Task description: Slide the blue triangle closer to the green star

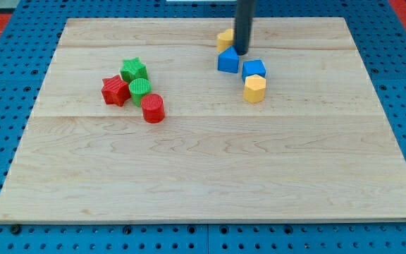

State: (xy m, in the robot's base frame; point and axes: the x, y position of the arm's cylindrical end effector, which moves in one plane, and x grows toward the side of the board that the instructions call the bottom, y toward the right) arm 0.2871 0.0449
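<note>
The blue triangle [228, 61] lies at the upper middle of the wooden board [210, 176]. The green star [133, 69] lies well to its left, in a cluster at the upper left. My tip [240, 51] comes down from the view's top and stands just above and to the right of the blue triangle, touching or nearly touching its top right edge. It partly hides a yellow block [225, 38] behind it.
A blue cube [254, 69] and a yellow hexagon [254, 89] lie just right of the blue triangle. A red star [115, 90], a green cylinder [140, 89] and a red cylinder [153, 108] crowd around the green star. Blue pegboard surrounds the board.
</note>
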